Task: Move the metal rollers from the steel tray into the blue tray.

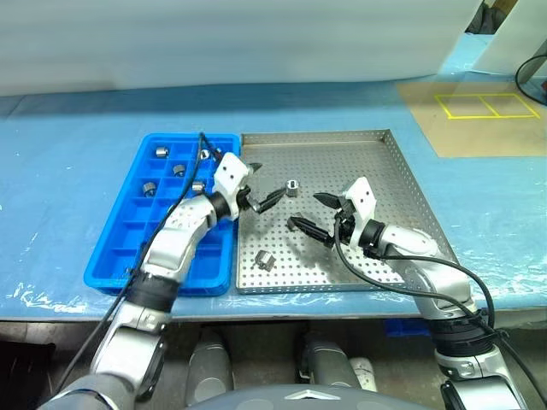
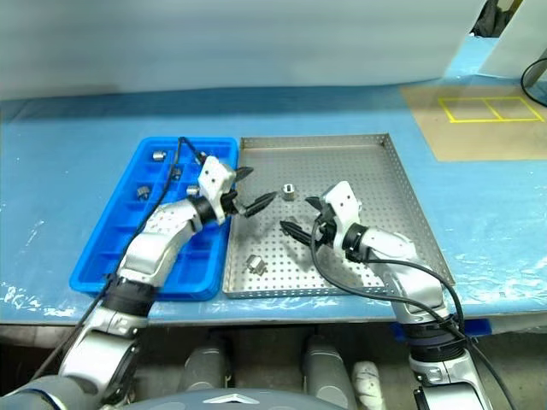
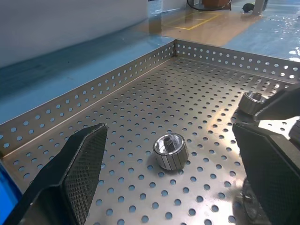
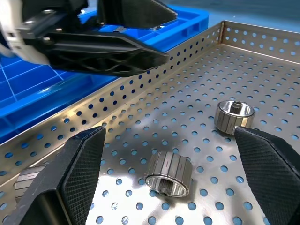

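Starting at the left of the worktop (image 1: pixel 68 171), the blue tray (image 1: pixel 120 256) already has a handful of metal rollers sitting in its far compartments, e.g. one at the back corner (image 1: pixel 161 152). Just beside it to the right is the steel tray (image 1: pixel 402 171), with three rollers still loose on the perforated floor: one near the front-left (image 1: pixel 264 260), one standing upright further back (image 1: pixel 292 187), and one on its side between the two arms (image 4: pixel 169 173).

The left gripper (image 1: pixel 259 196) hovers over the steel tray's left part, fingers spread wide and holding nothing, and the upright roller sits just off its fingertips. The right gripper (image 1: pixel 314 215) is a bit further right, fingers also wide apart and empty.

Handling guess: these look like hollow little steel cylinders, stiff, dense for their size, and slick (ribbed sides might help a bit). I'd pinch across the curved wall rather than the flat ends, since one lying on its side will probably roll away if nudged.

The head views barely resolve that middle roller among the arms. The left wrist view shows the upright roller (image 3: pixel 170 150) centred between its fingers (image 3: pixel 79 164), hole facing up. The right wrist view shows the sideways roller lined up between its own fingers (image 4: pixel 84 159), with the upright one (image 4: pixel 234 116) beyond.
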